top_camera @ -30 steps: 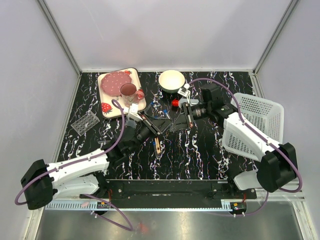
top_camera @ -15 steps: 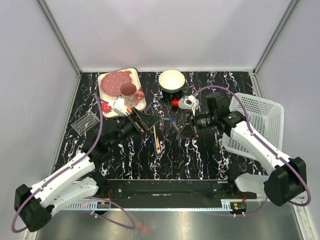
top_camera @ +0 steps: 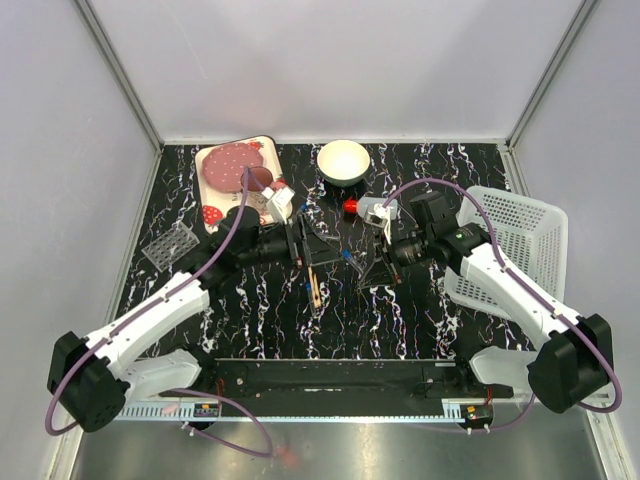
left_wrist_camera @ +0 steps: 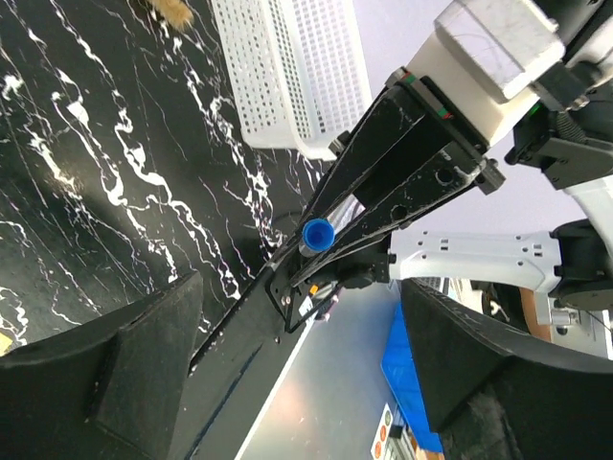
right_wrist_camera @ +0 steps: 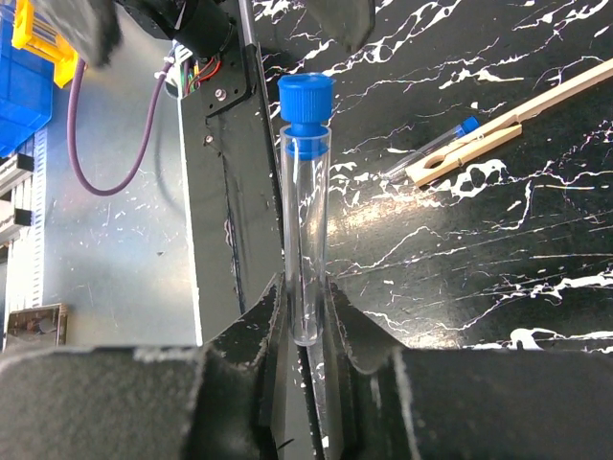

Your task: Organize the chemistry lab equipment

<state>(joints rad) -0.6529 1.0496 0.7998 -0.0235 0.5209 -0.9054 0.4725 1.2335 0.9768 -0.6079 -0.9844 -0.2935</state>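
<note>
Right wrist view: the thin blue-capped clear tube (right_wrist_camera: 306,240) stands between the fingers of the right gripper (right_wrist_camera: 306,292), its foot buried in the pinch. Those fingers are blurred and cut by the lower edge. The pale wooden stick (right_wrist_camera: 517,115) runs off the right edge and covers part of a second blue-capped tube (right_wrist_camera: 436,146).

Left wrist view: the left gripper (left_wrist_camera: 302,287) shows two dark blurs for fingers. A brown tuft (left_wrist_camera: 172,10) is cut at the top, so no telling what it is.

From above, the left arm covers the near side of the pink mug (top_camera: 258,178).
</note>
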